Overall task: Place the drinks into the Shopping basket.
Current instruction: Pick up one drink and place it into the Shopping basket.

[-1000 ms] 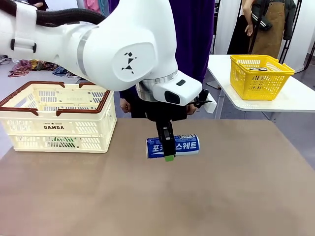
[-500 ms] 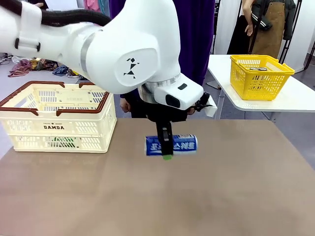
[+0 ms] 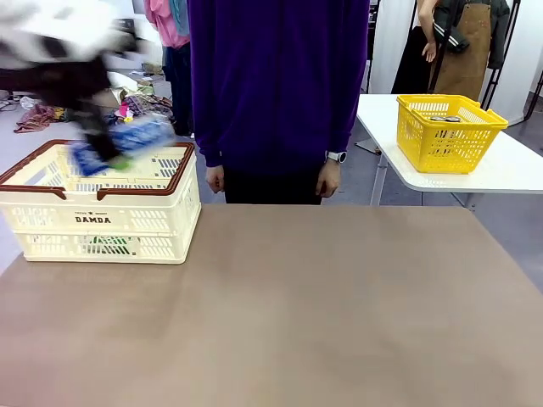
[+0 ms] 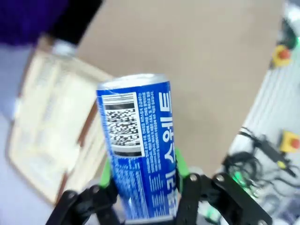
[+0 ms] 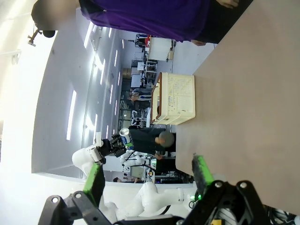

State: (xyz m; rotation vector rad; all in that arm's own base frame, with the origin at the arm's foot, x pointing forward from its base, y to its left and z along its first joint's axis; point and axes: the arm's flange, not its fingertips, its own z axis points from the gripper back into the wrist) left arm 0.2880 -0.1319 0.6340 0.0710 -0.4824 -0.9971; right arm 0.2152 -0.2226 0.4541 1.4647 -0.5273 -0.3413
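Observation:
The blue can with white Korean lettering (image 3: pixel 129 138) hangs, motion-blurred, above the cream Shopping basket (image 3: pixel 100 219), held by my left gripper (image 3: pixel 106 151). The left wrist view shows this blue can (image 4: pixel 138 154) up close, my left gripper (image 4: pixel 140 180) shut on its lower half with green pads on both sides, and the basket (image 4: pixel 49 140) blurred below to the left. Something green (image 3: pixel 106 246) shows through the basket's slats. My right gripper (image 5: pixel 149 180) stands open with nothing in it, over the table, far from the basket (image 5: pixel 177 98).
A person in a purple top (image 3: pixel 280 85) stands at the table's far edge, hands down. A yellow basket (image 3: pixel 450 131) sits on a white side table at the back right. The brown tabletop (image 3: pixel 322 305) is bare across the middle and right.
My left arm has swung from the table's middle up and to the left, carrying the blue can from well above the tabletop to over the Shopping basket.

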